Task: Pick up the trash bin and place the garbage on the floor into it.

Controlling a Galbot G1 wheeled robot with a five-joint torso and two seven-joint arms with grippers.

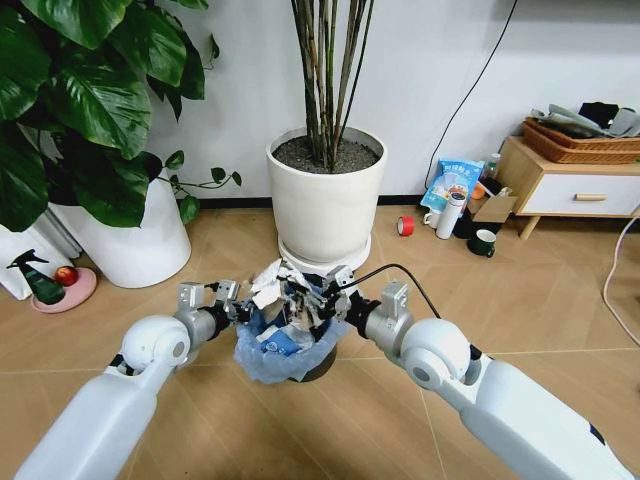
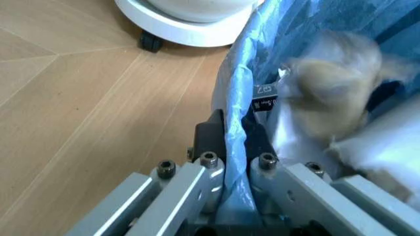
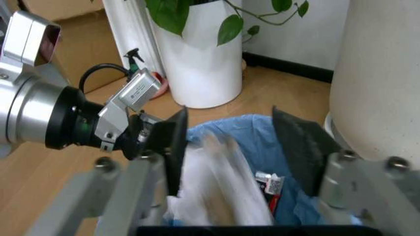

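Observation:
The trash bin [image 1: 300, 362], dark with a crinkly light-blue bag [image 2: 239, 83], is in the middle of the head view just before me. My left gripper [image 1: 240, 306] is shut on its bagged rim [image 2: 233, 147]. My right gripper [image 1: 322, 300] hangs open right over the bin's mouth, its dark fingers [image 3: 176, 142] spread wide. Blurred white garbage [image 3: 217, 182] is falling from them into the bag [image 3: 262, 147]. A blurred tissue [image 2: 335, 93] shows in the left wrist view. White tissues [image 1: 266, 286] and printed wrappers [image 1: 280, 342] fill the bin.
A large white plant pot [image 1: 325, 200] on a wheeled stand [image 2: 190, 22] stands right behind the bin. Another white pot [image 1: 130, 245] is at the left. A red tape roll [image 1: 405, 225], cups and a wooden cabinet [image 1: 570, 190] are at the right. Wooden floor [image 1: 300, 440] lies open in front.

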